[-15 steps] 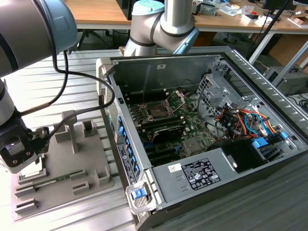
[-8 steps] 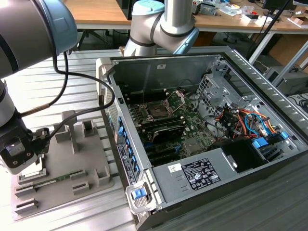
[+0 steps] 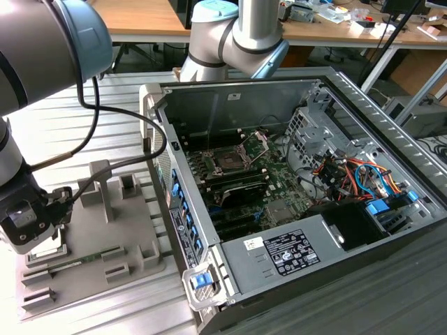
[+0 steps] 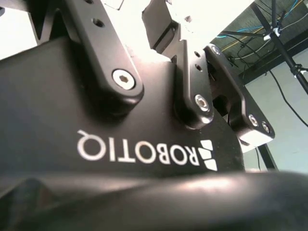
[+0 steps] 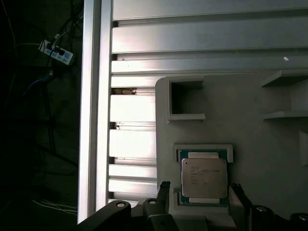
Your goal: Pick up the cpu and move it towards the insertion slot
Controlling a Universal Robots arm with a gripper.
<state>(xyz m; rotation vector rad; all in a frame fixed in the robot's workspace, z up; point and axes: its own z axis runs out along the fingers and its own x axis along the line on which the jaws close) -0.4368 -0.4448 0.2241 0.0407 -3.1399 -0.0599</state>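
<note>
Over the grey fixture [image 3: 122,227] at the exterior view's lower left, empty, wide-spread fingers [image 5: 162,192] hang with the cpu [image 5: 203,177] lying flat directly between them.

cpu [image 5: 203,177] lies in fixture [image 5: 260,139].

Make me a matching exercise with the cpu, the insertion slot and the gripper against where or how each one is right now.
Things:
1. cpu
2. insertion slot
3. gripper

Places or states:
A. on the motherboard inside the open computer case
B. open, straddling the cpu
C. resting in a recess of the grey fixture plate

Pairs: 1-C, 2-A, 3-B.
</note>
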